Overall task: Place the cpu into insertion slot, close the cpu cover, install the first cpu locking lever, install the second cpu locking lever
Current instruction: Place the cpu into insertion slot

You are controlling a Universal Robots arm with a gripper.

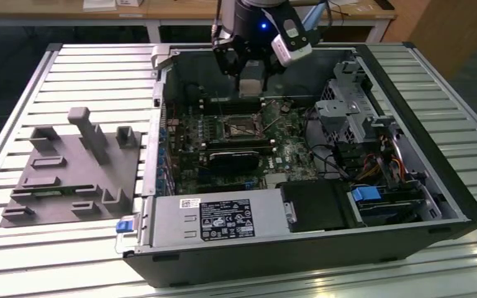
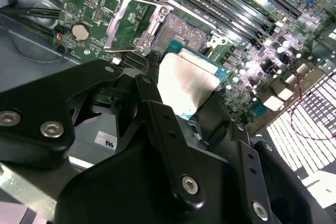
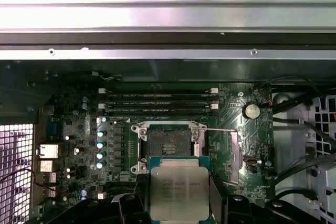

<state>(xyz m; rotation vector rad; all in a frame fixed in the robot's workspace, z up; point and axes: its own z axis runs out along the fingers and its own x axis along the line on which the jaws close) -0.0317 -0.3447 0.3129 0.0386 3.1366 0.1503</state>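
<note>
One cpu [image 3: 178, 187], a flat square with a dull silver top and thin green edge, is sitting pinched by two opposite edges in the black gripper [image 3: 178, 207]. In the exterior view the gripper [image 1: 253, 84] is hanging inside the open case [image 1: 305, 264], near its far wall and above the green board. The cpu [image 2: 186, 80] is hovering well above the slot [image 2: 181, 32] and off to its far side, not in it. One slot [image 3: 169, 142], square and black with a dark centre and silver rim, is lying bare with free room above it. One cover [image 2: 154, 27], a thin silver frame with a square window, is standing flipped up at one slot edge. One thin wire lever [image 3: 219, 129] is sticking out past the rim. One grey moulded fixture [image 1: 72, 180] is lying on the slatted table [image 1: 23, 261], on the exterior view's left, well apart from the case.
</note>
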